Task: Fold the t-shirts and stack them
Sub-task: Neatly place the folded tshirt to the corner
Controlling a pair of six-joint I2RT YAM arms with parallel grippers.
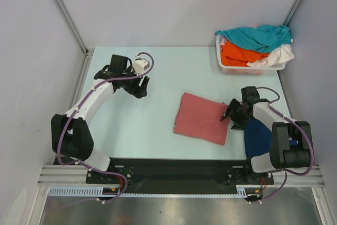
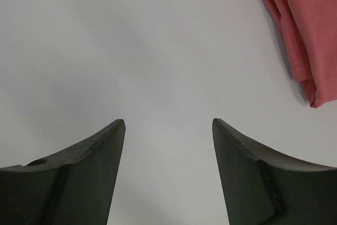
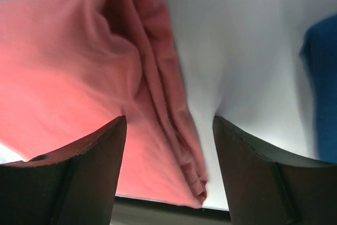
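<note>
A folded salmon-red t-shirt [image 1: 202, 118] lies flat at the table's middle right. Its layered right edge shows in the right wrist view [image 3: 79, 77], and a corner of it in the left wrist view [image 2: 310, 30]. My right gripper [image 1: 230, 116] is open, its jaws straddling that edge just above it, with nothing held. A folded navy blue t-shirt [image 1: 256, 136] lies under the right arm; it also shows in the right wrist view [image 3: 322, 77]. My left gripper [image 1: 140, 89] is open and empty over bare table, well left of the red shirt.
A white lattice basket [image 1: 247, 67] stands at the back right corner, holding teal [image 1: 260, 35], orange [image 1: 239, 54] and white [image 1: 279, 56] shirts heaped over its rim. The table's near edge shows dark in the right wrist view [image 3: 158, 212].
</note>
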